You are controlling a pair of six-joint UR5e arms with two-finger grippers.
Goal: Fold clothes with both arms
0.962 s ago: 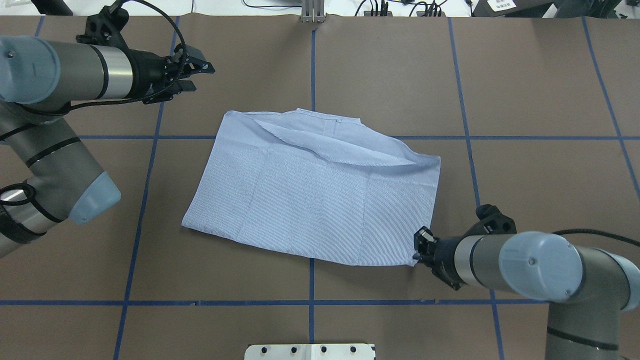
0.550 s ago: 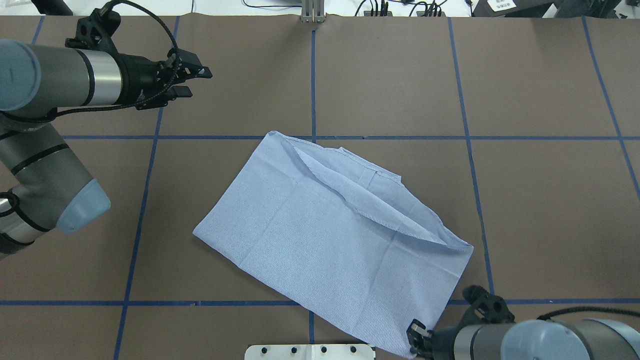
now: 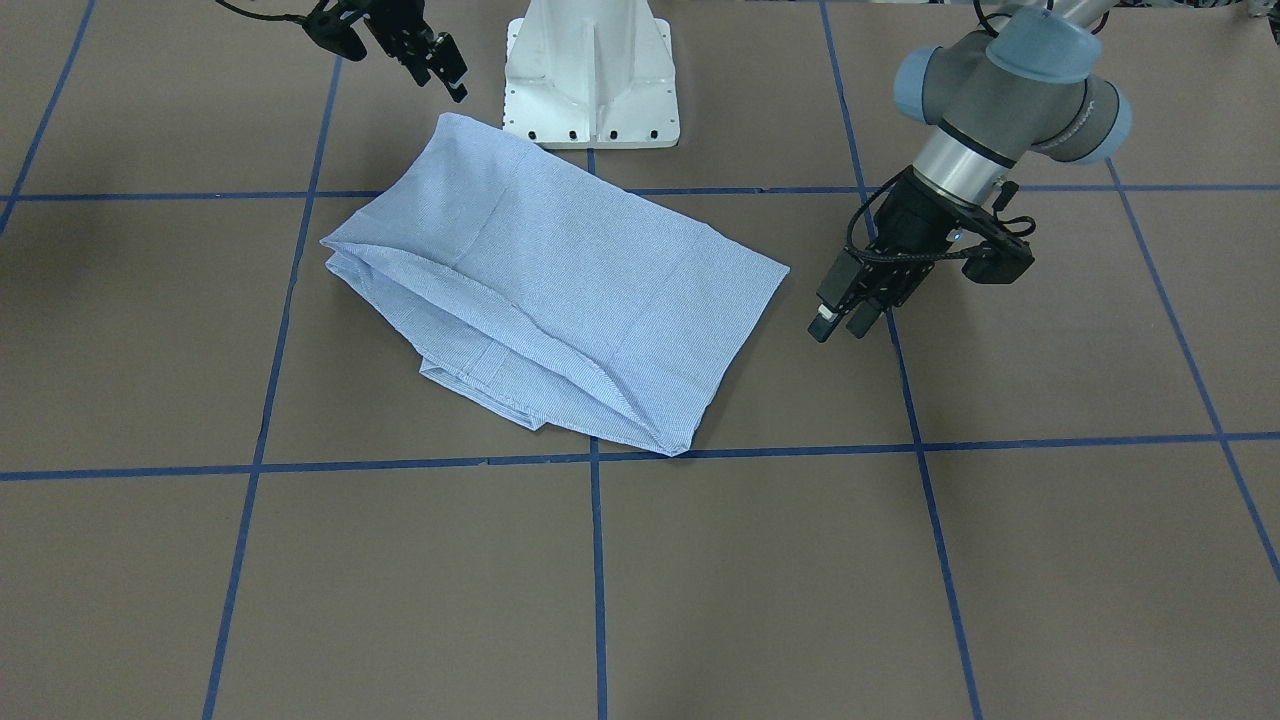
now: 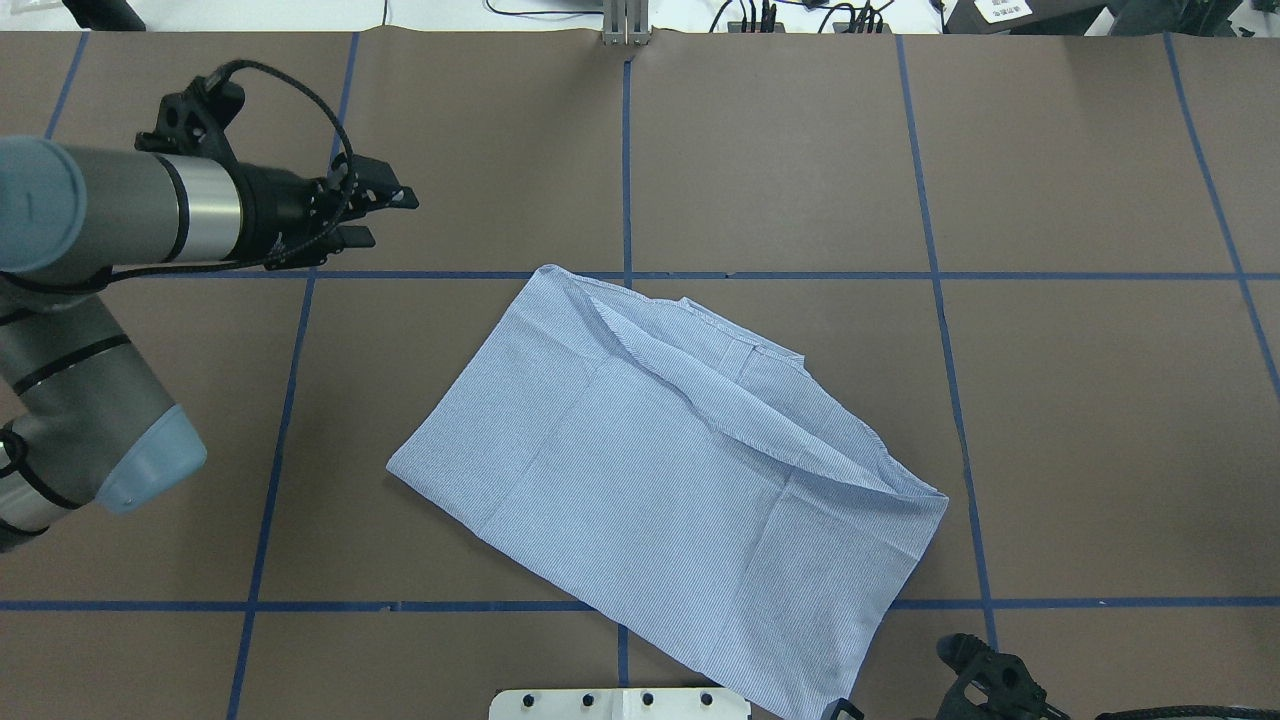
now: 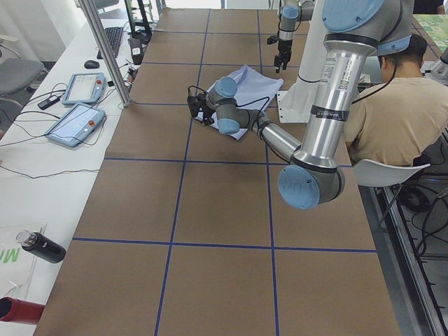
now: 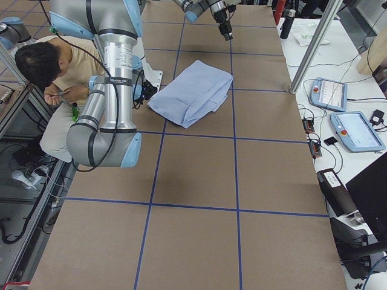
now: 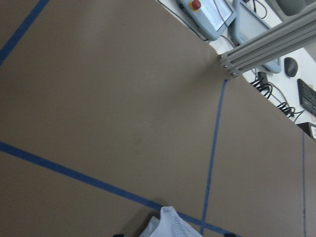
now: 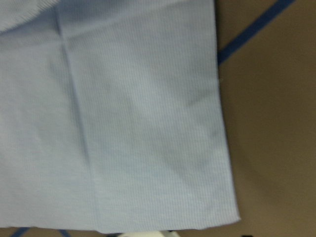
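Shirt (image 4: 660, 480) folded flat, long axis running diagonally.

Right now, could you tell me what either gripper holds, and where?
Nothing: the left gripper hangs open beside the shirt, and the right gripper is just clear of its corner.

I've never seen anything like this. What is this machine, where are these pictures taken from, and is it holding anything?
It is a robot with two jointed arms, each ending in a two-finger gripper. Cameras look from above, across the table, both table ends, and each wrist. A folded light blue striped shirt lies on the brown table marked with blue tape. The left gripper hovers open off to the shirt's side. The right gripper sits open just by a shirt corner. Neither holds anything.
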